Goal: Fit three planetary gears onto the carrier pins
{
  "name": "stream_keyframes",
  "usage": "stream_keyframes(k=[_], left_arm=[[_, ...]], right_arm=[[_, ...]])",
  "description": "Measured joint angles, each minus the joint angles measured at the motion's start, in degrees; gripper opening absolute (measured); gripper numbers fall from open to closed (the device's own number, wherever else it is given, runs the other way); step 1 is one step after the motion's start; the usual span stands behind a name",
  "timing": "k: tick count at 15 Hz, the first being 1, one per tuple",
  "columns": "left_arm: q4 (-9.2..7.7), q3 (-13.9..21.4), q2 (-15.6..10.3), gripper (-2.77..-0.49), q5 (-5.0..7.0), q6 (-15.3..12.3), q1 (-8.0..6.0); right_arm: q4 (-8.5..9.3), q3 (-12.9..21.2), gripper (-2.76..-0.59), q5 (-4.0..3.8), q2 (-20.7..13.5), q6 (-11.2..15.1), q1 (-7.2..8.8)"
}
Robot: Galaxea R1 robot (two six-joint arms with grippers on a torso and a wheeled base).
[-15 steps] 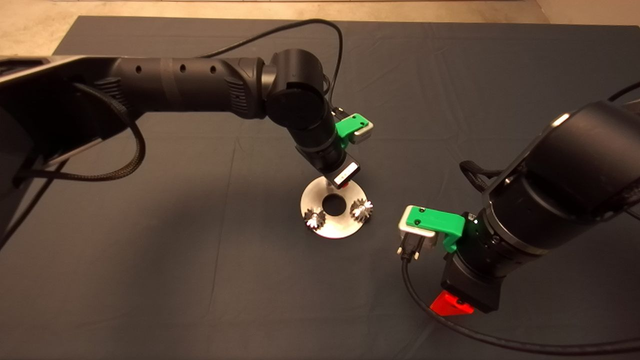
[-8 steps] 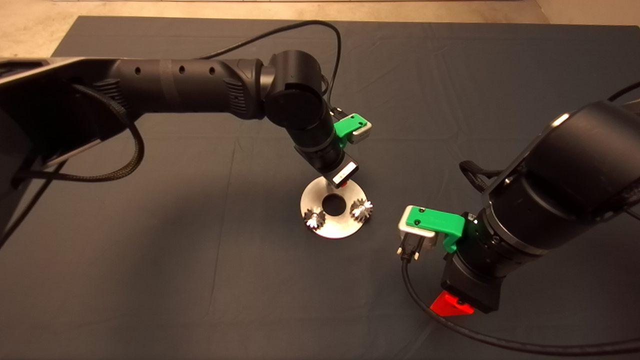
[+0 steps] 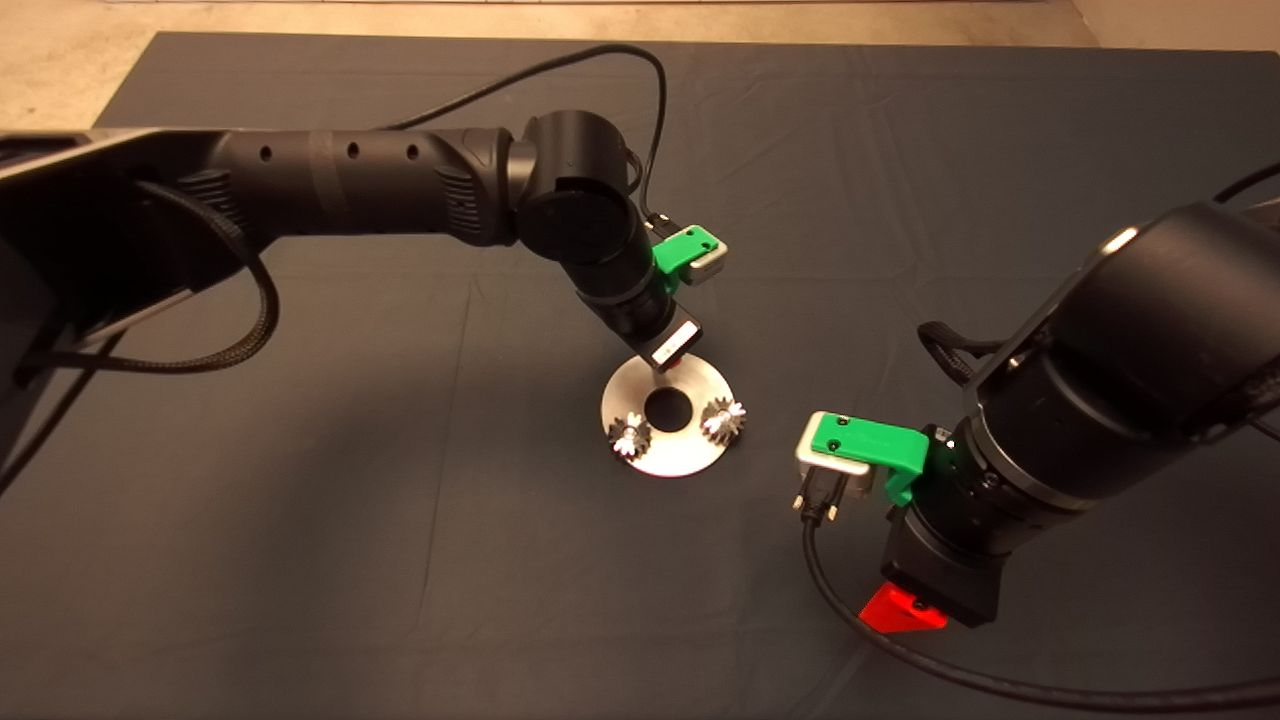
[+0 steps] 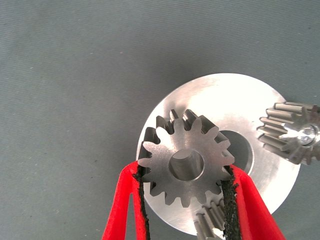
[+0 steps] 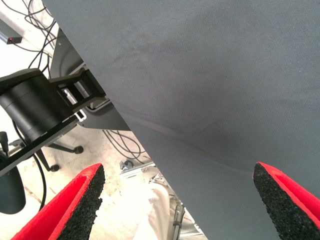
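Third planetary gear [image 4: 186,165] is clamped flat between the left pincer [image 4: 186,200] pads, above the far part of the carrier disc [image 4: 235,105]. Two gears [image 3: 630,436] [image 3: 722,420] already sit on pins there. The free pin is hidden (probably under the gear). Best practice: centre bore over pin, keep gear level, descend slowly, rotate slightly if it binds. Right pincer [image 5: 177,200] is parked at tabletop edge, fingers spread, empty.

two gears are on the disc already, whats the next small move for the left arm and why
Probably a small sideways correction before lowering: the left pincer grips the third gear above the disc, and no pin shows through its bore. The other two gears already sit on the disc. The right pincer waits, open.
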Motion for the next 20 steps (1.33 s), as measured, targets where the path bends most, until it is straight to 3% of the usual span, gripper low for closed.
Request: stream_keyframes(k=[3, 6, 9, 20], left_arm=[[1.19, 0.0, -0.2, -2.66, -0.07, 0.0, 0.20], [1.35, 0.0, -0.7, -2.66, 0.00, 0.0, 0.68], [1.58, 0.1, -0.6, -2.67, -0.15, 0.0, 1.90], [2.52, 0.1, -0.6, -2.67, -1.33, 0.0, 2.07]], right_arm=[[0.00, 0.0, -1.15, 0.00, 0.0, 0.0, -0.02], [0.01, 0.0, -1.15, 0.00, 0.0, 0.0, 0.00], [0.01, 0.0, -1.15, -0.01, 0.0, 0.0, 0.00], [0.04, 0.0, -1.15, -0.01, 0.0, 0.0, 0.01]])
